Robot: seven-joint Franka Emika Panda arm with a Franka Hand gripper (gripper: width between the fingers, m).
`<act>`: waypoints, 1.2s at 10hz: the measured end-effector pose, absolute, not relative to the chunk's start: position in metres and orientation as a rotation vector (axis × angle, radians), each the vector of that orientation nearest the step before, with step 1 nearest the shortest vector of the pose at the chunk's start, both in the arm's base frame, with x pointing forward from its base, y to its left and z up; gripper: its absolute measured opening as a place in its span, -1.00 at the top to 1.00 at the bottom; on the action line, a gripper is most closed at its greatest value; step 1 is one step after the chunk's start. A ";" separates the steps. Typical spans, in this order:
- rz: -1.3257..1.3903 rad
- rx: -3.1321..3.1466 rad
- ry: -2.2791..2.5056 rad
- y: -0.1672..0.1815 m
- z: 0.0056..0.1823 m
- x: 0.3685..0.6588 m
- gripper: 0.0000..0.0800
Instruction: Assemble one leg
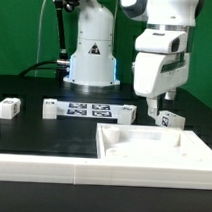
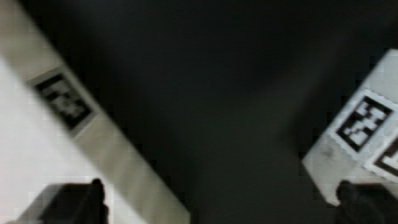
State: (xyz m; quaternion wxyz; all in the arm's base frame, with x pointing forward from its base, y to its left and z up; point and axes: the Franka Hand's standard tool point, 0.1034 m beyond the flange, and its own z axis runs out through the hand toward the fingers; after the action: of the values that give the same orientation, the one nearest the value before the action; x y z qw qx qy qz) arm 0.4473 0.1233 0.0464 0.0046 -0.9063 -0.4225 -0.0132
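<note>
A small white leg (image 1: 171, 119) with a black-and-white tag stands on the dark table just behind the large white panel (image 1: 152, 152). My gripper (image 1: 155, 106) hangs just above the table beside the leg, on the side toward the exterior view's left. It is open and holds nothing. In the wrist view the leg (image 2: 365, 128) shows two tags beside one dark fingertip (image 2: 366, 198). The other fingertip (image 2: 71, 204) lies over a long white edge (image 2: 80, 120) with one tag. Mostly dark table shows between the fingers of the gripper (image 2: 217, 206).
The marker board (image 1: 89, 110) lies to the left of the gripper in the exterior view, in front of the robot base (image 1: 93, 53). Another small white piece (image 1: 7, 108) stands at the far left of the exterior view. A white ledge (image 1: 41, 168) runs along the front.
</note>
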 end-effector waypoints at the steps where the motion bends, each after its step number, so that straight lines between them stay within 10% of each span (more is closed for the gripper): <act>1: -0.039 -2.891 -1.184 0.132 0.046 0.444 -0.62; 12: 0.320 -3.014 -0.803 0.168 0.042 0.421 -0.62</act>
State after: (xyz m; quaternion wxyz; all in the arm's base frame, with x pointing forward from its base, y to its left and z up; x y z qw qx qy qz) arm 0.4210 0.1678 0.0418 0.0031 -0.9612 -0.2562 0.1020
